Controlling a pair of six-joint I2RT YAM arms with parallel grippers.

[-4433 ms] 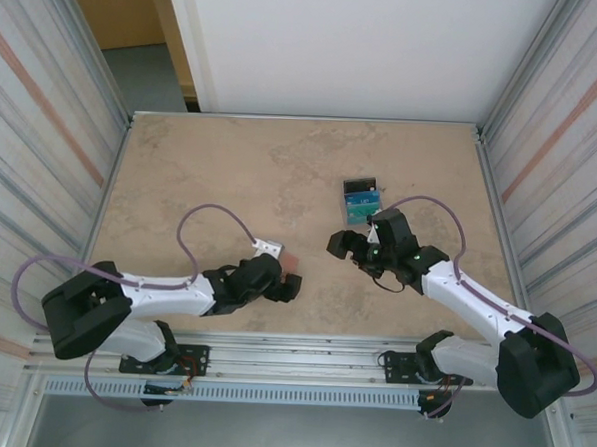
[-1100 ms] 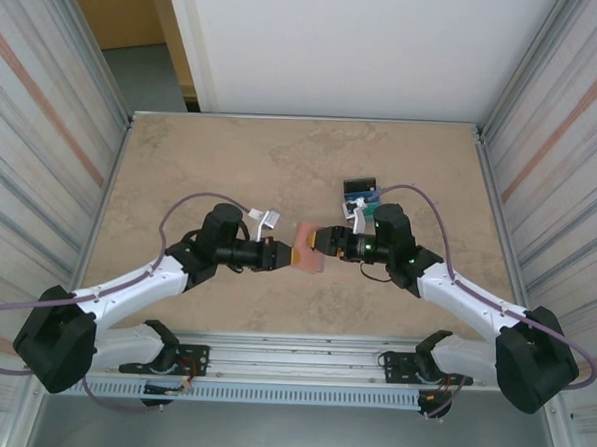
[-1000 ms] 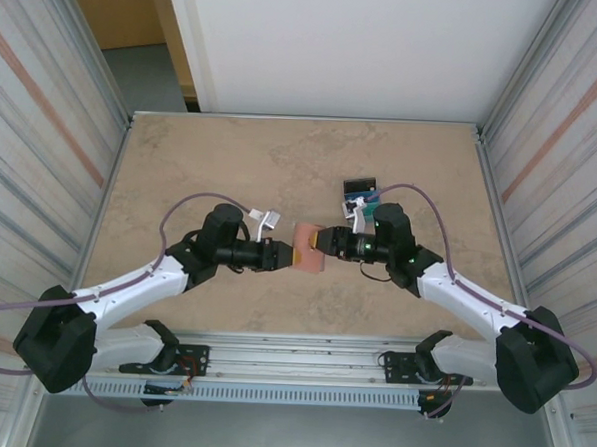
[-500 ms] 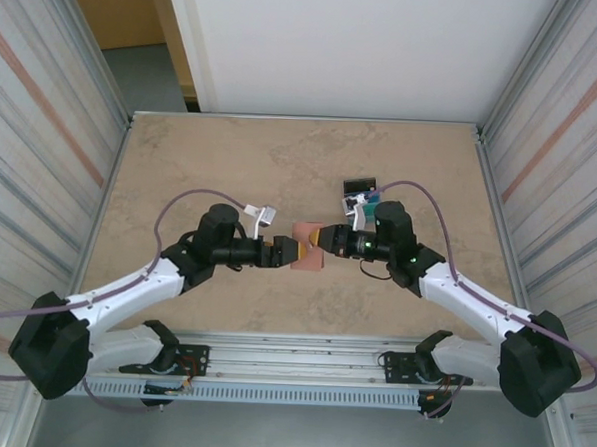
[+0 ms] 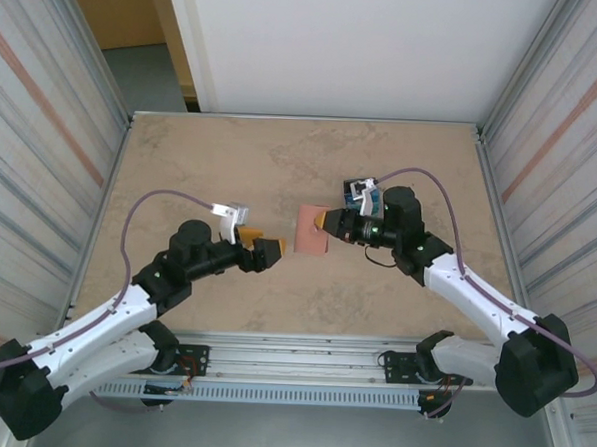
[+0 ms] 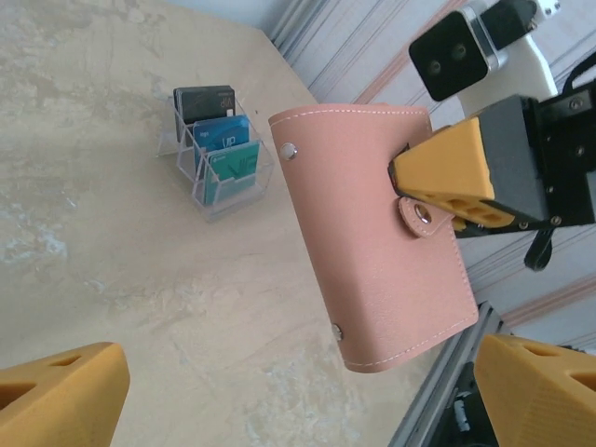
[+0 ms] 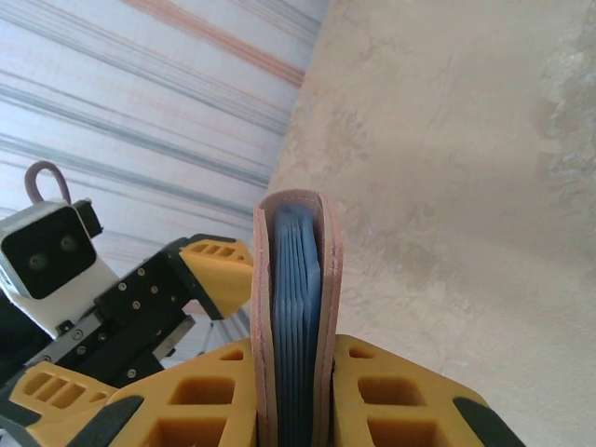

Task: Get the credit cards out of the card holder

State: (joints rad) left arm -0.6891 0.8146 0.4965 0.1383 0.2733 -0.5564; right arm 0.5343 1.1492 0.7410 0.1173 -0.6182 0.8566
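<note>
Your right gripper [image 5: 325, 221] was clamped on the small pinkish-brown leather bifold card holder [image 5: 310, 231], holding it folded shut in the air over the middle of the mottled beige table [image 5: 211, 169]. Your left gripper [image 5: 259, 243] stood with its jaws wide apart, gripping nothing, near the holder but clear of it. The relation to weigh was this: the card holder lay between your two grippers, reaching out from the right one toward the left. Its long axis ran across the line joining them, roughly from the arms' bases toward the back wall. In the right wrist view the leather covers met in a rounded fold at the end farthest from the right gripper. So the spine faced your left gripper and the opening side sat inside the clamp. In the left wrist view the snap tab [image 6: 421, 215] lay right beside the right arm's yellow finger [image 6: 447, 177] and looked fastened. The credit cards [image 7: 296, 317] appeared as thin blue edges stacked between the covers, though you could not separate them from the inner panels there. By my judgement your free left gripper faced the closed side and would have needed to come round toward the tab. A clear upright plastic stand [image 6: 216, 154] holding other cards stood on the table beyond the right wrist.
</note>
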